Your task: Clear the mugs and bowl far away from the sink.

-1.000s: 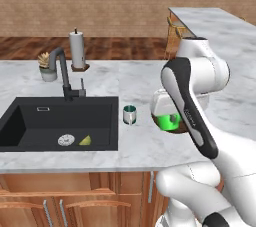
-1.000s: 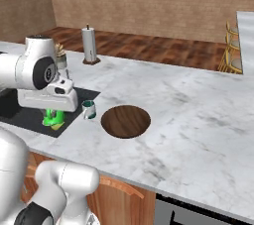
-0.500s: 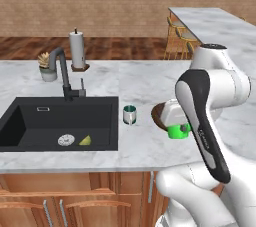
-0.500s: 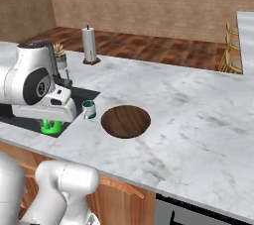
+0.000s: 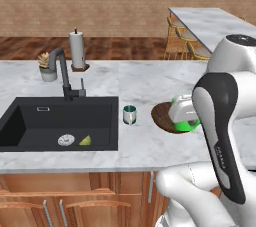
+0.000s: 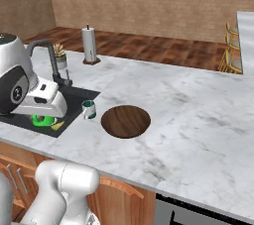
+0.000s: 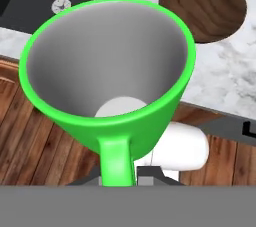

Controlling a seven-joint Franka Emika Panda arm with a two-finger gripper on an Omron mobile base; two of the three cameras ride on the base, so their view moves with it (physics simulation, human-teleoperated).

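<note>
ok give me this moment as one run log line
gripper: shut on green mug, carried above the floor | second mug: on counter beside sink | bowl: on counter, right of second mug

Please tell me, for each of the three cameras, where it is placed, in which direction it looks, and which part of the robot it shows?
Left base view: behind-left, facing the matte black sink; white arm at right.
Right base view: behind-right, facing the round dark wooden bowl; arm at left.
Hand view: on the hand, looking into the held bright green mug.
Shared: bowl, sink and small dark-green-rimmed mug.
</note>
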